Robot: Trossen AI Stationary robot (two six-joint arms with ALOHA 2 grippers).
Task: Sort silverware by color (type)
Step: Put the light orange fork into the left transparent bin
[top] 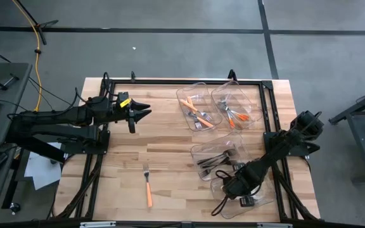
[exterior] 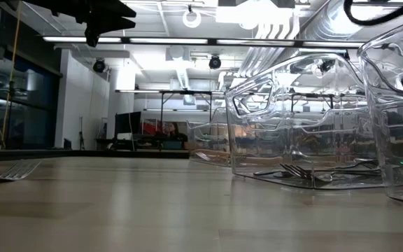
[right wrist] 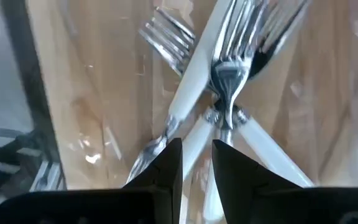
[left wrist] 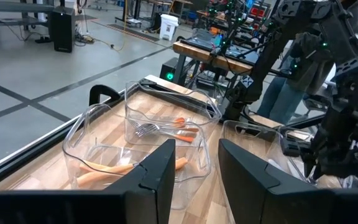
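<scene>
Near the table's front right, my right gripper (top: 229,188) (right wrist: 197,146) points down into a clear bin (top: 262,196). Its fingers stand a narrow gap apart just above several crossed white-handled forks (right wrist: 194,81) lying on the bin's floor. One white handle shows through the gap. My left gripper (top: 146,113) (left wrist: 196,146) hangs open and empty above the table's left-centre, pointing level toward the right. One orange-handled fork (top: 147,187) (exterior: 12,170) lies flat on the bare wood near the front. My right gripper comes from above with its fingertips (right wrist: 169,155) on either side of a white handle (right wrist: 196,134) that lies in the bin. I cannot tell whether the fingers touch it.
Two clear bins (top: 194,95) (top: 239,95) at the far centre-right hold orange-handled pieces. A third bin (top: 198,152) beside the right gripper holds dark metal silverware. A black frame (top: 170,80) runs around the table. Bare wood lies at the centre and front left.
</scene>
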